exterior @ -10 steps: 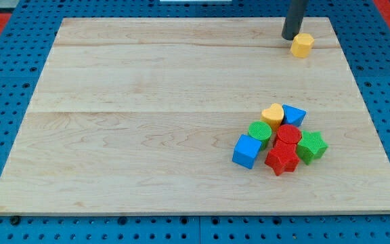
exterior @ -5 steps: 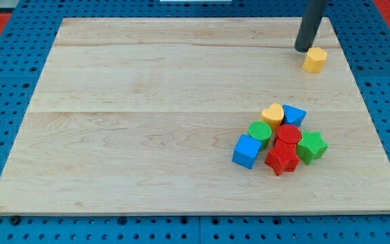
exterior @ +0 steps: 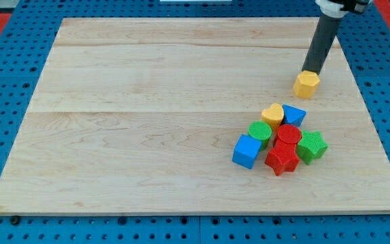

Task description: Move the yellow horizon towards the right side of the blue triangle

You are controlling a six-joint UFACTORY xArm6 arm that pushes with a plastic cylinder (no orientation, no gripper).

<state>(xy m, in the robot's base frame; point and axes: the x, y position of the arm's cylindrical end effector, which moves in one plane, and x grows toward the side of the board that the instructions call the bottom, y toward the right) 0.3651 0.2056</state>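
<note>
A yellow hexagon block [exterior: 307, 83] lies on the wooden board [exterior: 147, 102], up and to the right of the cluster. My tip [exterior: 313, 71] stands right behind it, touching its upper right side. The blue triangle [exterior: 292, 114] lies at the top right of the cluster, below the yellow hexagon and a little to its left. A yellow heart [exterior: 272, 114] touches the triangle's left side.
The cluster also holds a green cylinder [exterior: 260, 131], a blue cube [exterior: 247, 150], a red cylinder [exterior: 289, 134], a red star [exterior: 282, 160] and a green star [exterior: 312, 146]. The board's right edge [exterior: 378, 135] is near.
My tip and the yellow hexagon moved right along the top, then down towards the cluster. The hexagon is now much closer to the blue triangle.
</note>
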